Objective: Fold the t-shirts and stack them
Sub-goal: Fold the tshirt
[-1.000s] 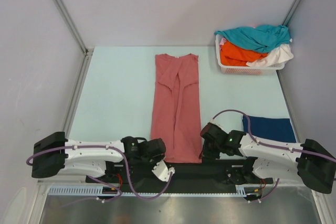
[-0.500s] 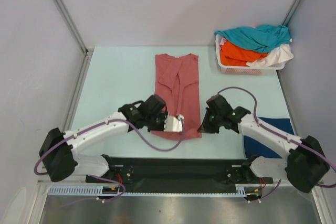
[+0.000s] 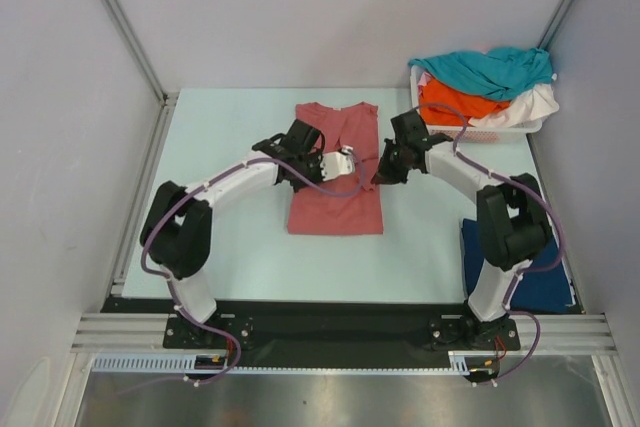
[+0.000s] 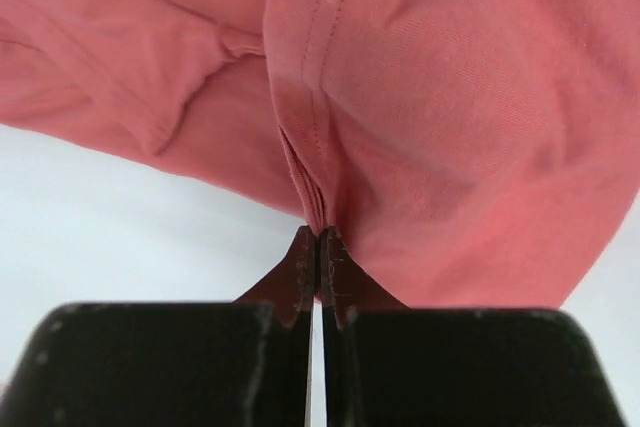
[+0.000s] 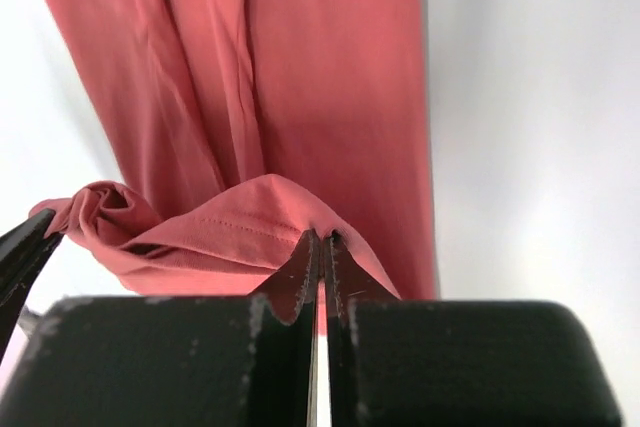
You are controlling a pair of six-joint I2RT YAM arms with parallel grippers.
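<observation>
No readable text, label, brand, number or sign appears in any view.

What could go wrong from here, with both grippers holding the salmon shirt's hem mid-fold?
1. The left gripper and right gripper pinch the salmon shirt only at their very fingertips, so the hem could slip out before it is laid down.
2. In the right wrist view the hem sags and bunches between the grips, so the fold may land creased or skewed.
3. The right gripper sits close to the white basket; reaching farther might nudge it.
</observation>
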